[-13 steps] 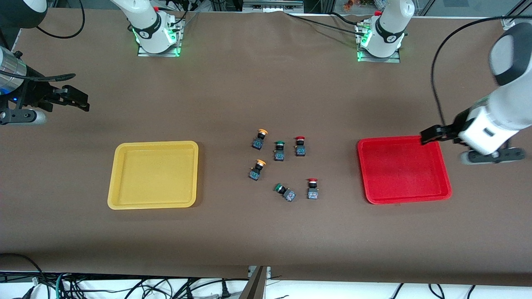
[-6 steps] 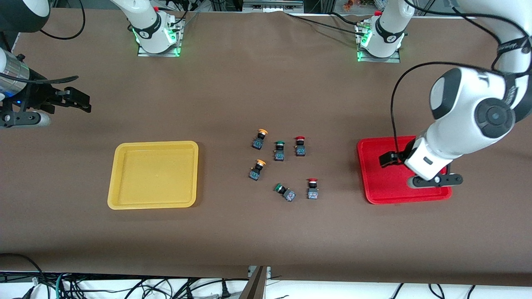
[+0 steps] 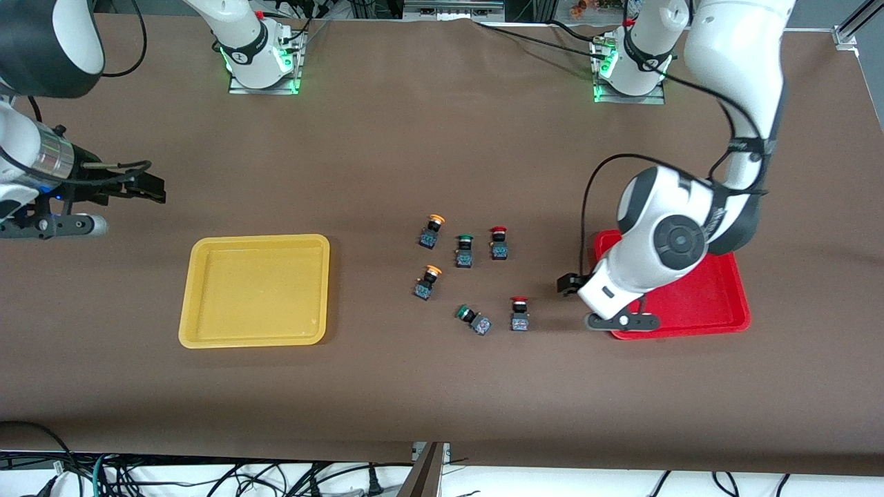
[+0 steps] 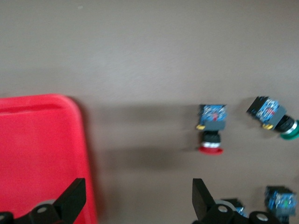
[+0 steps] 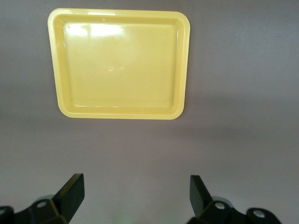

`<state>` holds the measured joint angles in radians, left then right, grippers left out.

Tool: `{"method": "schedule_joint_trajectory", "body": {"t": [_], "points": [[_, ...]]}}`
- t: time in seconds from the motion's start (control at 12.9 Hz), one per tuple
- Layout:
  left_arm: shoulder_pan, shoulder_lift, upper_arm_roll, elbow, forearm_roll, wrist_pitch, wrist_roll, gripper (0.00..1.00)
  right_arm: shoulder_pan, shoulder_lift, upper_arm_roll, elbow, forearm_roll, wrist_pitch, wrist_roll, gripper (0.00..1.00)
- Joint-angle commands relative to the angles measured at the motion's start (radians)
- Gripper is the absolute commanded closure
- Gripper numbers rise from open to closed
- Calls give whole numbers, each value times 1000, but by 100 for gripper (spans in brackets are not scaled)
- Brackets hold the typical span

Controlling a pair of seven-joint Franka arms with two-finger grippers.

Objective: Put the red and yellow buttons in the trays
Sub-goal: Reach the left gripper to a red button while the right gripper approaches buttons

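Two red buttons (image 3: 498,243) (image 3: 519,314) and two yellow buttons (image 3: 429,231) (image 3: 426,281) stand on the table's middle, between the yellow tray (image 3: 255,290) and the red tray (image 3: 718,304). Both trays hold nothing. My left gripper (image 3: 570,283) is open and empty, over the table between the red tray and the red button nearer the camera. The left wrist view shows the gripper (image 4: 138,191), that button (image 4: 211,126) and the red tray (image 4: 37,154). My right gripper (image 3: 148,188) is open and empty over bare table, toward the right arm's base from the yellow tray (image 5: 121,65); the right wrist view shows the gripper (image 5: 135,184).
Two green-capped buttons (image 3: 463,250) (image 3: 474,319) stand among the red and yellow ones; one shows in the left wrist view (image 4: 273,116). The left arm's wrist hangs over part of the red tray. Cables run along the table's edge nearer the camera.
My left gripper has swept from the red tray's outer corner across the tray toward the buttons. My right gripper has shifted slightly toward the table's middle. The buttons have not moved.
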<state>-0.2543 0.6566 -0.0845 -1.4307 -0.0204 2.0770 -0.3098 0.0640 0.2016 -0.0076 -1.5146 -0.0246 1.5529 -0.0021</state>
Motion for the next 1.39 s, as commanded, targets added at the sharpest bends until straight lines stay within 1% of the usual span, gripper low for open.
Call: {"method": "schedule_joint_trajectory", "body": {"t": [0.0,0.15,0.23,0.46,0.7,0.77,0.85,0.93,1.01,1.08,1.16,1.24,1.31], "points": [[-34,147,9,171,-3,8,-11,0,-10,15,1,22,12,-4,-6,0],[-57,198,9,177,-6,119,-20,0,3,53,6,21,14,47,28,0],[-74,227,9,179,-6,168,-23,0,17,79,9,16,15,80,87,0],[-89,300,9,185,-9,306,-63,0,101,157,9,16,58,166,297,0],[-98,328,9,184,-4,321,-60,0,195,225,9,13,69,251,455,0],[-98,328,9,182,-4,319,-61,0,227,245,9,13,101,274,532,0],[-106,328,9,179,-4,318,-61,0,252,265,9,11,113,295,578,0],[-114,325,9,179,0,318,-61,3,285,281,9,11,115,309,596,0],[-115,325,9,179,2,312,-63,32,321,301,9,10,115,328,614,0],[-117,327,9,177,5,311,-63,53,348,320,9,1,115,360,681,0],[-118,327,11,174,5,311,-63,65,394,338,9,-7,115,402,750,0],[-118,327,9,174,5,311,-63,67,424,360,9,-9,114,436,801,0],[-118,325,9,174,5,310,-63,75,451,384,9,-9,115,469,845,0]]}}
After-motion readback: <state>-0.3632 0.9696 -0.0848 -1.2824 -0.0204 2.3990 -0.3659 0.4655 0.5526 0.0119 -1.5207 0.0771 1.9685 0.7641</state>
